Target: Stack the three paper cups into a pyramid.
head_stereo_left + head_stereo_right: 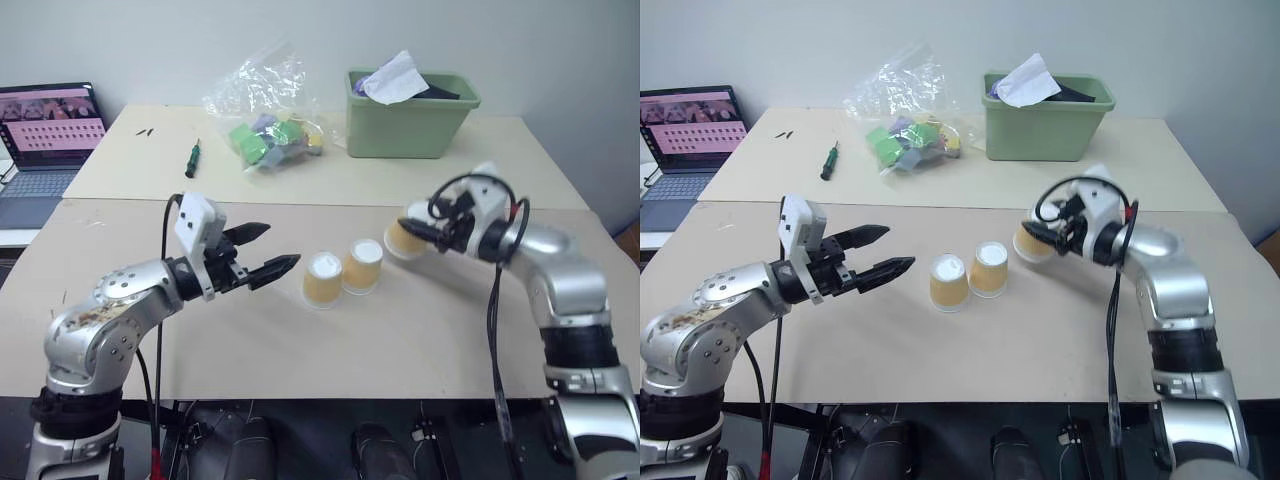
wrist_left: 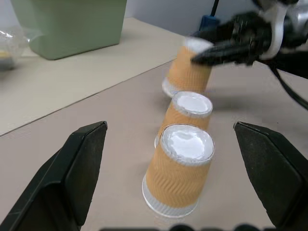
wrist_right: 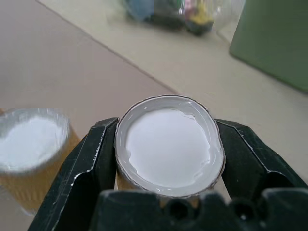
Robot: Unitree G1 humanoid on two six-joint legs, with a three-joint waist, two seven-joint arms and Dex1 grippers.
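From the head camera you see two tan-orange tapered paper cups [image 1: 342, 275] standing upside down, side by side and touching, on the beige worktop [image 1: 420, 340]. Your left gripper [image 1: 272, 251] hangs just beside them with both black fingers spread wide, holding nothing. Your right gripper [image 1: 418, 232] is clamped on the third tan-orange paper cup [image 1: 403, 241], which is lifted and slightly tilted, near the pair. In the left wrist view, the two standing cups are between the open fingers [image 2: 67, 168], not touched. In the right wrist view, the fingers [image 3: 86, 161] press both sides of the held cup, white base toward the camera.
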